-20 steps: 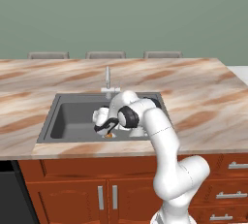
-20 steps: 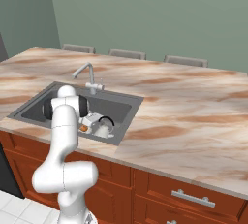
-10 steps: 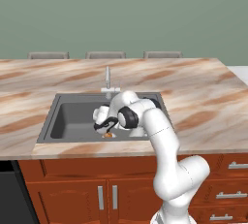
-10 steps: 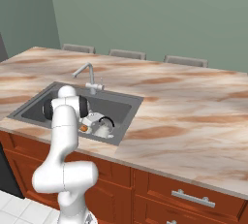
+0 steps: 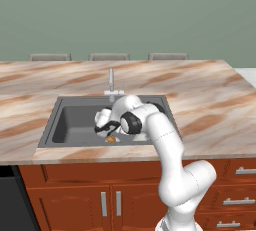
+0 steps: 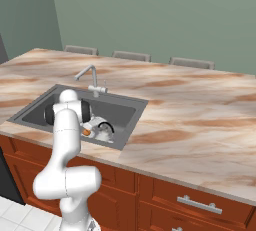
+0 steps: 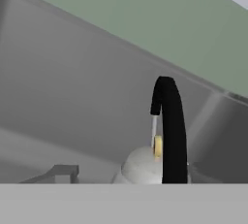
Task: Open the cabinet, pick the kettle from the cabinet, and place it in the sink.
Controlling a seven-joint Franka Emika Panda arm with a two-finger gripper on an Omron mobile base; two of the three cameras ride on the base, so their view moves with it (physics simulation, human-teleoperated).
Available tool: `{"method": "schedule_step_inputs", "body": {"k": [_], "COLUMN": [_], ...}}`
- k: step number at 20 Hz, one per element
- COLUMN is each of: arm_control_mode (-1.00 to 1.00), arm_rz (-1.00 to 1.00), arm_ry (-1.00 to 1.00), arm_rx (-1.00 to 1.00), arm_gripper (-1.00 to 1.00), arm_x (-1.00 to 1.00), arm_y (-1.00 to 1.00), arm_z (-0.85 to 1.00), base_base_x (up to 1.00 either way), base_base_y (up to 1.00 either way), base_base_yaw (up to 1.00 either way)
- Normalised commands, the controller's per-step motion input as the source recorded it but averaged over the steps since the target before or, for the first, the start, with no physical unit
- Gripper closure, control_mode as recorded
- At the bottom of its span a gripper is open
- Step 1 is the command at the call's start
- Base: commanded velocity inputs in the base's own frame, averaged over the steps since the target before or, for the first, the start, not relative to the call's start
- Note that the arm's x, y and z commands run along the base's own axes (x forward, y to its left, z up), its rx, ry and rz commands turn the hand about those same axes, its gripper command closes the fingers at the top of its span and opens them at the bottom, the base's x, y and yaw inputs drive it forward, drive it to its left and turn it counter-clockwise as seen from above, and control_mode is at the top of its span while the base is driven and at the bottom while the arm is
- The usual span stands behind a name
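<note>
The kettle [image 6: 102,132], silver-grey with a thin black arched handle, lies tipped over on the floor of the dark grey sink [image 6: 44,113], at its right front. My arm bends down into the basin [image 5: 75,121], and my gripper [image 5: 109,129] is low at the kettle. The frames do not show how the jaws stand. Seen from the hand, the kettle's black handle [image 7: 169,131] rises close ahead over its rounded lid [image 7: 140,166], with the sink's grey wall behind. The cabinet is out of view.
A slim silver faucet [image 5: 111,81] stands at the sink's back rim. Marbled beige-brown countertop [image 6: 200,110] spreads wide to the right. Three chair backs [image 5: 109,56] line the far edge. Wooden base cabinets and drawers [image 5: 110,200] sit below.
</note>
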Motion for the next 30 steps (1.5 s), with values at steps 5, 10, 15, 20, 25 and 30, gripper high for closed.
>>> {"method": "schedule_step_inputs", "body": {"k": [5,10,15,20,25,30], "arm_control_mode": [-1.00,-1.00,-1.00,-1.00,-1.00,-1.00], "arm_rz": [-0.06,-0.03,-0.01,0.00,0.00,0.00], "arm_ry": [-0.13,-0.05,-0.02,0.00,-0.02,-0.03], "arm_rx": [-0.02,0.00,0.00,0.00,0.00,-0.04], "arm_gripper": [-1.00,-1.00,-1.00,-1.00,-1.00,-1.00], "arm_x": [-0.04,-0.01,-0.02,0.00,0.00,0.00], "arm_y": [0.23,0.24,0.32,0.29,0.30,0.36], "arm_z": [-0.06,-0.01,-0.06,-0.06,-0.01,0.00], "base_base_x": [0.00,0.00,0.00,0.00,0.00,0.00], "base_base_y": [0.00,0.00,0.00,0.00,0.00,0.00], "base_base_yaw": [0.00,0.00,0.00,0.00,0.00,0.00]}}
